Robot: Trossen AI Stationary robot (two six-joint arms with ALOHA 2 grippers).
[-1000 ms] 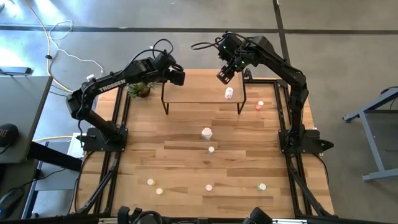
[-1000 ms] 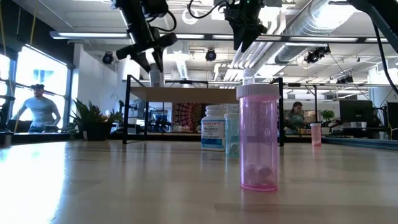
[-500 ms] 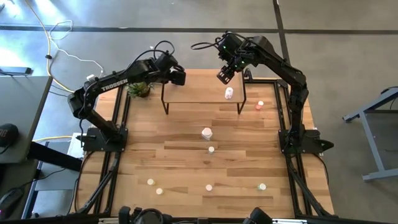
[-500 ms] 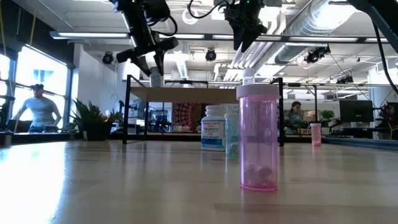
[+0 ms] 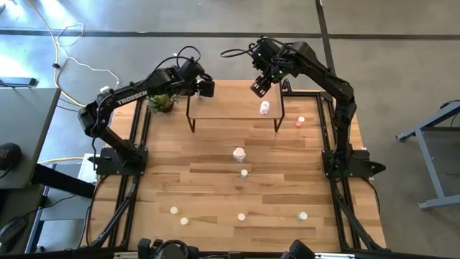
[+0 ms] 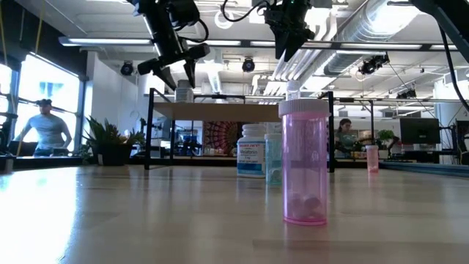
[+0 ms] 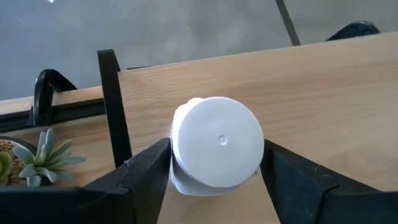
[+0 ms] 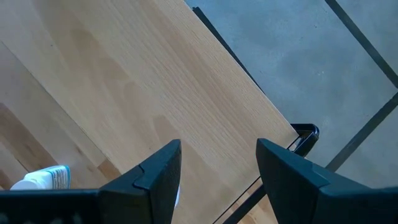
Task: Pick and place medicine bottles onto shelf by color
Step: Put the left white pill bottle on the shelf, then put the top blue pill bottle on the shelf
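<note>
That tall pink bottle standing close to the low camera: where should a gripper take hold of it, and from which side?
Probably from above, with the fingers closing across the straight round wall just below the cap. The pink bottle stands upright and alone on the table, so its sides are free all round, while the white-capped bottles stand well behind it. Its smooth cylinder gives two flat fingers parallel contact at any angle.

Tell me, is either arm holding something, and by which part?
The left gripper has a white-capped bottle between its fingers, but actual contact cannot be told. The right gripper holds nothing.
</note>
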